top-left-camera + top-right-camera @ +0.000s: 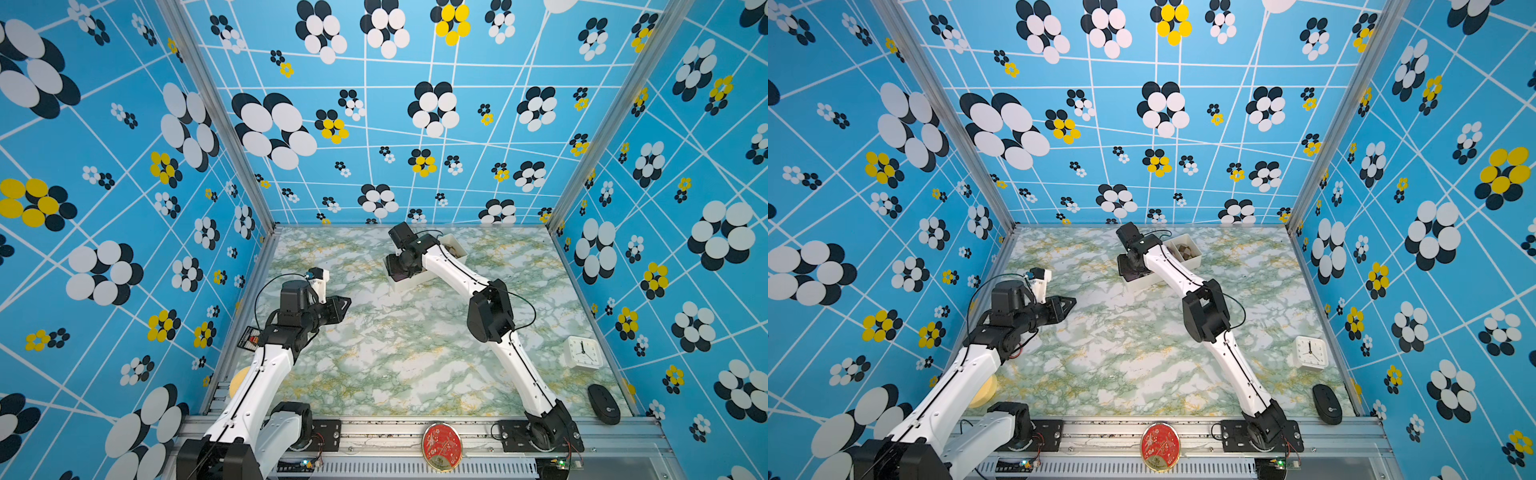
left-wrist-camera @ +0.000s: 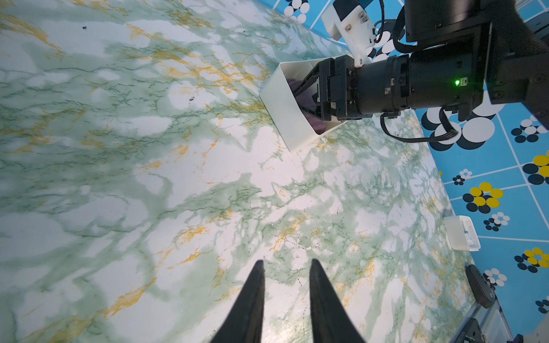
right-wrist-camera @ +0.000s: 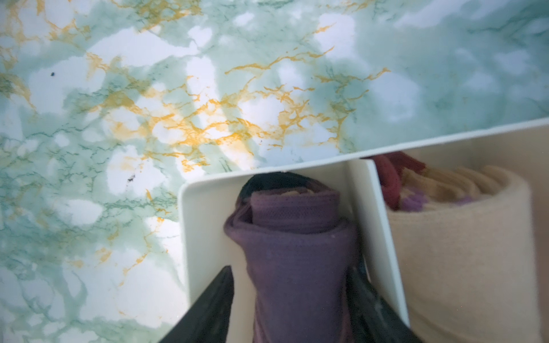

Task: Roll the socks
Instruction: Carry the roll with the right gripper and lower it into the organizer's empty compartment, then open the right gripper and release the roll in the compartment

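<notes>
Right wrist view: the socks (image 3: 297, 237), a purple roll standing on end, sit in the end compartment of the white divider box (image 3: 202, 225). The right gripper (image 3: 291, 267) reaches into that compartment with its jaws spread to either side of the roll. Bare box wall shows between one finger and the fabric. Across the divider stands a peach sock roll (image 3: 460, 252). In both top views the box lies near the back edge of the worktop (image 1: 395, 365), about midway along it. The left gripper (image 2: 287, 262) hangs over bare worktop nearer the left edge, jaws narrowly apart and empty. Any writing is too small to read: the dial of the white clock (image 1: 583, 352) by the right edge, the logo on the black mouse (image 1: 603, 404) and the sticker (image 1: 250, 338) on the left arm.
</notes>
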`<action>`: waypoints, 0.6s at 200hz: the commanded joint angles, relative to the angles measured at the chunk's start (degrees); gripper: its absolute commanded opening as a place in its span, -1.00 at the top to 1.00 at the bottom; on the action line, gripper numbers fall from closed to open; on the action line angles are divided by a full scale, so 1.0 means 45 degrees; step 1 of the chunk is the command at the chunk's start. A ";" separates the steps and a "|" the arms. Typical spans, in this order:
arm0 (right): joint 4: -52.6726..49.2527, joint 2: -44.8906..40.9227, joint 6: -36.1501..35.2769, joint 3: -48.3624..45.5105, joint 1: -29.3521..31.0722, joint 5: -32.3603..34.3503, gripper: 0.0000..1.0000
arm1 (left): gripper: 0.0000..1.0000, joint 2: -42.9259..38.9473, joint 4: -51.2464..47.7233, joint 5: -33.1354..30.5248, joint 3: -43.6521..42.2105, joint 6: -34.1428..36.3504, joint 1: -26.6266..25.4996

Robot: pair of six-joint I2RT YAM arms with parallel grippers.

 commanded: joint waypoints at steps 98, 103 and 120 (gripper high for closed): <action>0.4073 -0.4152 -0.0386 -0.5028 -0.0029 0.0971 -0.31 | 0.43 -0.0449 0.0024 0.0037 -0.0314 0.0486 0.0290; 0.4388 -0.4480 -0.0386 -0.5432 -0.0046 0.1068 -0.31 | 0.43 -0.0524 0.0034 -0.0007 -0.0344 0.0501 0.0294; 0.5592 -0.5859 -0.0331 -0.7007 -0.0191 0.1145 -0.32 | 0.36 -0.0749 0.0155 -0.0138 -0.0496 0.0476 0.0296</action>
